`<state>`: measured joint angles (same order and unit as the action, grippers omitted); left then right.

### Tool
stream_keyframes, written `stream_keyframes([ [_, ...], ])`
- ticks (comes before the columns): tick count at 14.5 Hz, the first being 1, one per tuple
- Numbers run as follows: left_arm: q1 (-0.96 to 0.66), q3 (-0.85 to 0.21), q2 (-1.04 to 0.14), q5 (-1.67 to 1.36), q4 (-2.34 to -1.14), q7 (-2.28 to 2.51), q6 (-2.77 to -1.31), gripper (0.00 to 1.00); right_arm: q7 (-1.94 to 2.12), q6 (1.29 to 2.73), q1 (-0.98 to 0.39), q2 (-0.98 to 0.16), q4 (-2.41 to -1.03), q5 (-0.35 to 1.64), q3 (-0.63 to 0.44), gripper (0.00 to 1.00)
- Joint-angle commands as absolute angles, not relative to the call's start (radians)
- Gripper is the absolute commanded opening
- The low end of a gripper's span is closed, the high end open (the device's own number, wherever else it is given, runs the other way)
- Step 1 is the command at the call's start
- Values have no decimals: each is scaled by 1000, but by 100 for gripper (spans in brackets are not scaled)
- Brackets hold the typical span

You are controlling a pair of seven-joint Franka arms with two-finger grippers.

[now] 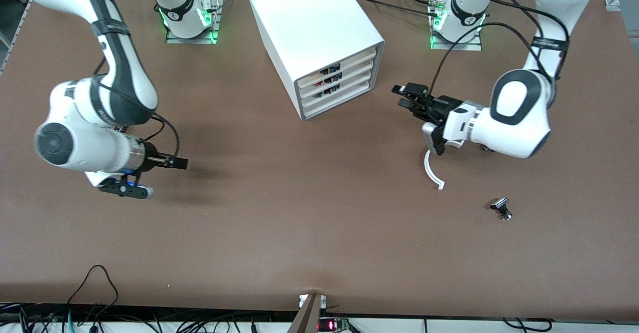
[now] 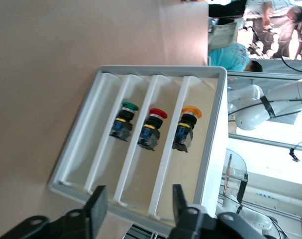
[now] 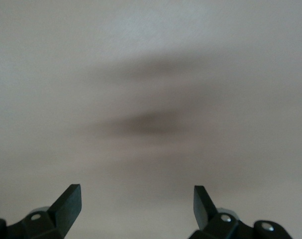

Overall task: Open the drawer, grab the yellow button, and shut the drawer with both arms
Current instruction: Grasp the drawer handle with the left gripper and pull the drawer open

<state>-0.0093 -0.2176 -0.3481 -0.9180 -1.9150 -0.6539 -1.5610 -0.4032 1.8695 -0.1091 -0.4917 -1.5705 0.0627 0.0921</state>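
Observation:
The white cabinet (image 1: 314, 23) stands near the arms' bases, its four drawers all pushed in. The topmost drawer (image 1: 357, 57) holds the button (image 1: 327, 70) with the yellow-orange cap. In the left wrist view the button (image 2: 187, 127) lies in the topmost drawer (image 2: 210, 134). My left gripper (image 1: 400, 97) hovers open and empty in front of the drawers, a short way off and apart from them; its jaws (image 2: 138, 199) are partly open and closing. My right gripper (image 1: 178, 163) is open and empty (image 3: 137, 196) well above bare table toward the right arm's end.
The two drawers below hold a red-capped button (image 2: 151, 128) and a green-capped button (image 2: 123, 119). A small black-and-silver part (image 1: 501, 208) lies on the table nearer the front camera than the left arm. A white curved strip (image 1: 431, 171) sits under the left wrist.

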Motion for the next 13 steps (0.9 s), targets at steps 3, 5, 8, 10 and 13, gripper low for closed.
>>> stream_keyframes([
  [3, -12, -307, -362, -1052, -2026, -773, -1586, 50, -624, 1862, -184, -522, -1511, 69, 92, 100],
  [5, -15, -310, -367, -1066, -2042, -790, -1586, 51, -714, 1861, -205, -537, -1468, 74, 92, 100],
  [8, -37, -313, -367, -1068, -2071, -808, -1592, 52, -813, 1847, -241, -560, -1419, 74, 92, 100],
  [10, -37, -314, -365, -1068, -2097, -850, -1615, 53, -859, 1841, -258, -563, -1401, 77, 95, 100],
  [13, -46, -334, -365, -1092, -2123, -891, -1653, 53, -937, 1815, -285, -580, -1339, 109, 95, 100],
])
